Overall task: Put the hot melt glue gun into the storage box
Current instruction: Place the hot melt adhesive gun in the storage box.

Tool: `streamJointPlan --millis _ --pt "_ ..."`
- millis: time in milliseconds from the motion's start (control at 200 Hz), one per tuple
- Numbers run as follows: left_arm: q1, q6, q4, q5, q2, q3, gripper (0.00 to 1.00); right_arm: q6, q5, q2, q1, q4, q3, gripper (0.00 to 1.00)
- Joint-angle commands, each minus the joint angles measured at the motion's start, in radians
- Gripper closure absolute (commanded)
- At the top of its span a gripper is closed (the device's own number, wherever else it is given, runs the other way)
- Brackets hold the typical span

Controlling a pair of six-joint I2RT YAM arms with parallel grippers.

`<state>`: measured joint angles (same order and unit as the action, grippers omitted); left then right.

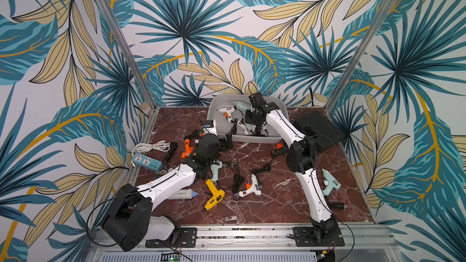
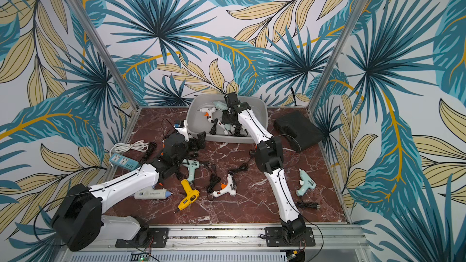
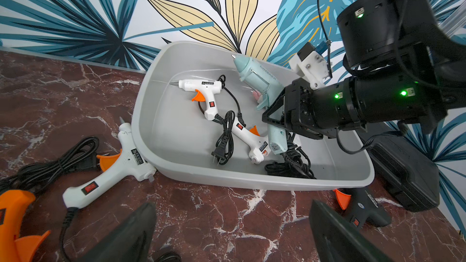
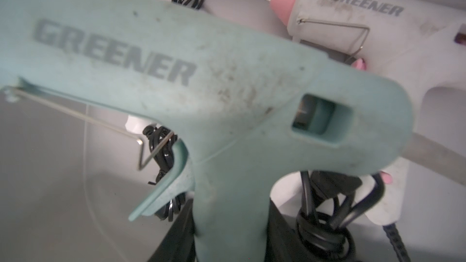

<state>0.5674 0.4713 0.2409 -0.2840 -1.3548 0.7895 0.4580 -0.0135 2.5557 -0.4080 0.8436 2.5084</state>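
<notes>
Light grey plastic tub (image 3: 176, 142): smooth, soft sheen, walls caught faint reflections.
Mint-green plastic glue gun (image 4: 227, 84): matt shell, looked scuffed and brown-speckled.
Thin metal wire stand (image 4: 75, 116) on it: bare, shiny.
White plastic glue gun with orange trigger (image 3: 118, 165): smooth, semi-gloss.
Black coiled cords (image 3: 224, 144): rubbery, glossy.
Dark red marble-patterned tabletop (image 3: 227, 223): looked polished.
Black rectangular case (image 3: 408, 172): matt, finely textured plastic.
Silver front rail (image 1: 252, 233): brushed metal.
White arm shells (image 1: 285, 127): glossy moulded plastic.

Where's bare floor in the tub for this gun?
Bare floor: between the light grey plastic tub's left wall and two white orange-trigger glue guns; also right of the black cord bundle. Crowded around the right hand.
</notes>
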Motion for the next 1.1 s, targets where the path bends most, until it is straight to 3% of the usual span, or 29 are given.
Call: streamJointPlan --millis 0,306,606,811,1097 --pt "-0.008 0.006 -0.021 0.008 -0.006 -0.006 0.0 -0.022 -0.028 0.05 -0.01 0.0 0.043 1.0" --pt "-0.014 0.004 -0.05 0.005 -0.013 0.006 0.0 -0.032 -0.091 0.109 -0.014 0.006 0.053 0.98" --pt "-0.014 -0.005 -0.091 0.02 -0.014 0.017 0.0 -0.057 -0.097 0.086 -0.015 0.021 0.052 0.55" --pt "-0.014 -0.029 -0.097 0.074 -0.012 0.028 0.0 -0.08 -0.113 0.003 -0.015 0.04 0.042 0.41" --pt "-0.014 -0.049 -0.105 0.094 -0.041 0.078 0.0 -0.097 -0.113 -0.152 -0.015 0.061 -0.014 0.34"
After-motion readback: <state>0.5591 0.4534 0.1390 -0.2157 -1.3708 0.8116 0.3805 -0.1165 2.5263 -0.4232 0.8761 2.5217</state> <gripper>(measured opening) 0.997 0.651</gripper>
